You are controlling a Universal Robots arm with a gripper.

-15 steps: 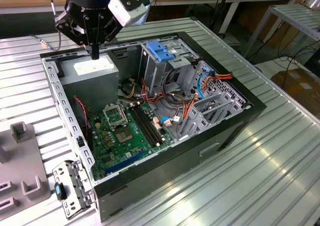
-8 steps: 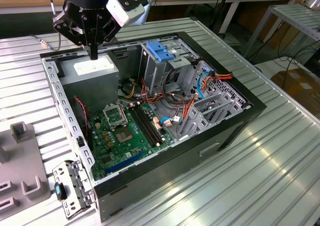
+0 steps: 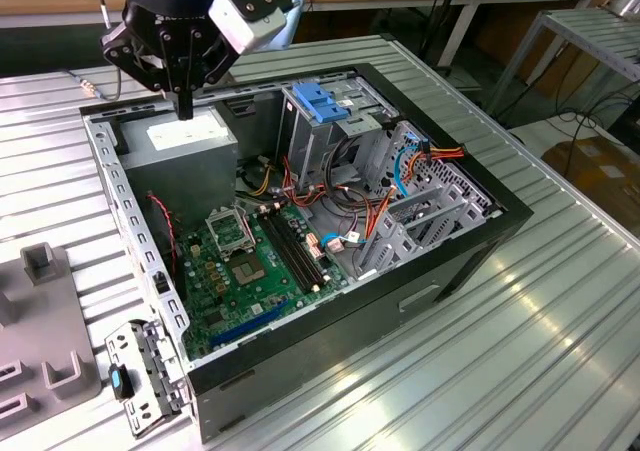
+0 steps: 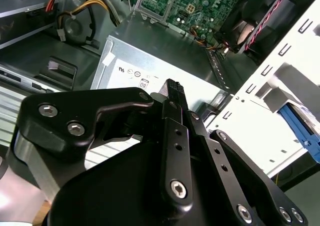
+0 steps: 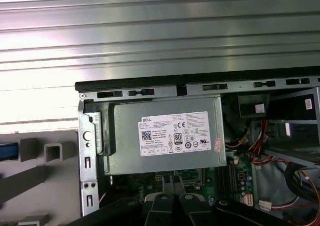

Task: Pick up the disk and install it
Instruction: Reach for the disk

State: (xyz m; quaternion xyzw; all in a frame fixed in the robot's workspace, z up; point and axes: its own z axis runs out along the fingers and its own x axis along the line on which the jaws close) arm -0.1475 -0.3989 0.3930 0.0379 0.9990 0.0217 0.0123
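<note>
Gripper (image 4: 174,88) linkage, black, sits closest in the second wrist view. Fingers are pressed together with nothing between them. Past the tip is the power supply box (image 4: 150,60), grey, white sticker facing up, then the motherboard (image 4: 200,5). The slotted case wall (image 4: 270,85) runs alongside, with a blue strip (image 4: 297,123) just outside it.

First wrist view: the closed fingertips hang over the same box. The sticker carries a block of small print, a barcode and a row of certification marks. Grey fixture blocks (image 5: 54,151) stand outside the wall, likely there to present parts for pickup. The blue strip lies beside them at the frame edge. It could be a rail of the disk, but too little shows to tell.

Exterior view: the computer case (image 3: 110,201) lies on its side on the ribbed metal table (image 3: 560,351), open face up, probably so the arm can reach in from above. The gripper points straight down over the power supply, empty, so the disk is not in hand. The drive cage (image 3: 318,106), blue-topped, stands inside the case. A loose bracket (image 3: 140,381) with a blue clip rests at the case's near corner.
</note>
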